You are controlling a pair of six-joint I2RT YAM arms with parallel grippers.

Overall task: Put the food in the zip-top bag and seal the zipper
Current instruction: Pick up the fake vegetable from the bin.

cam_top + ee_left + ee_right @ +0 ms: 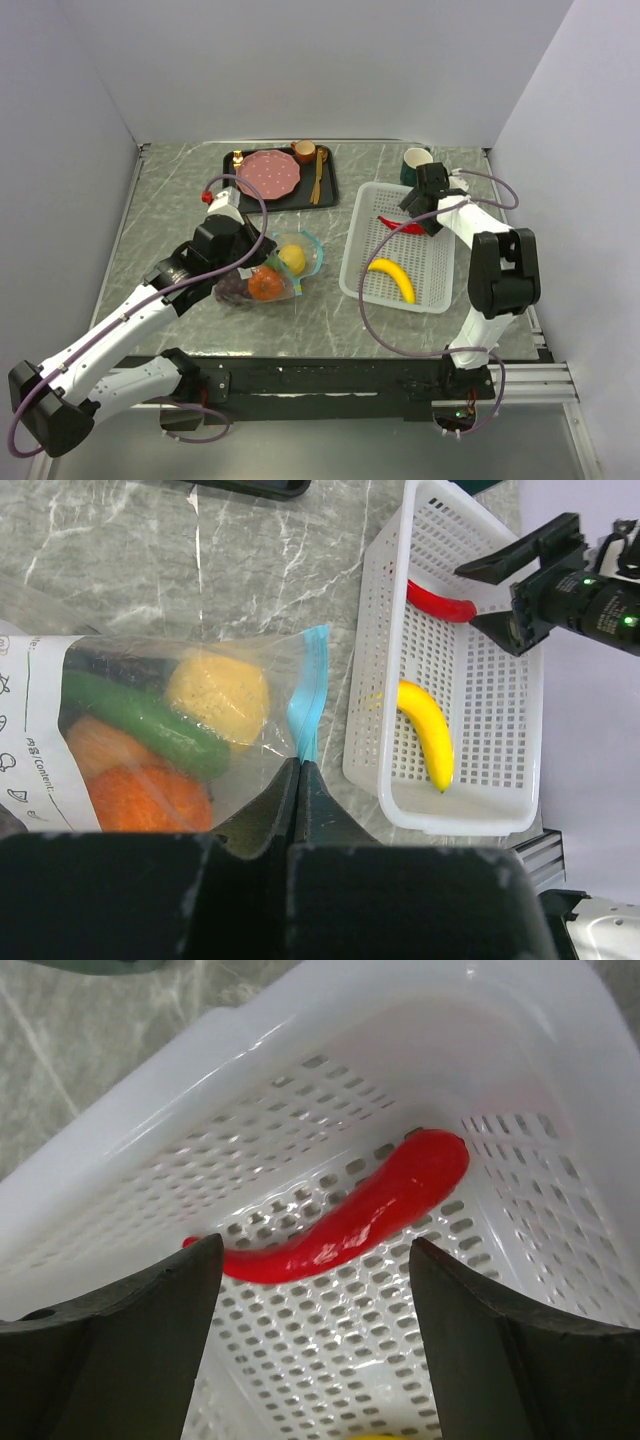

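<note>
Zip-top bag [262, 280] lies on the table [300, 330] left of the basket [440, 292], mouth toward it, zipper [308, 690] unsealed. Inside: lemon [217, 692], orange fruit [135, 798], a green piece [150, 725], dark grapes [233, 290]. Left gripper [300, 772] is clamped tight on the zipper's end, holding the mouth. Chili [350, 1222] and banana [392, 279] sit in the basket. Right gripper [315, 1252] is spread wide, straddling the chili without contact. Step: picking the chili. Next, I'd say: go lower, close on its middle, lift clear of the basket wall, carry it to the bag mouth.
</note>
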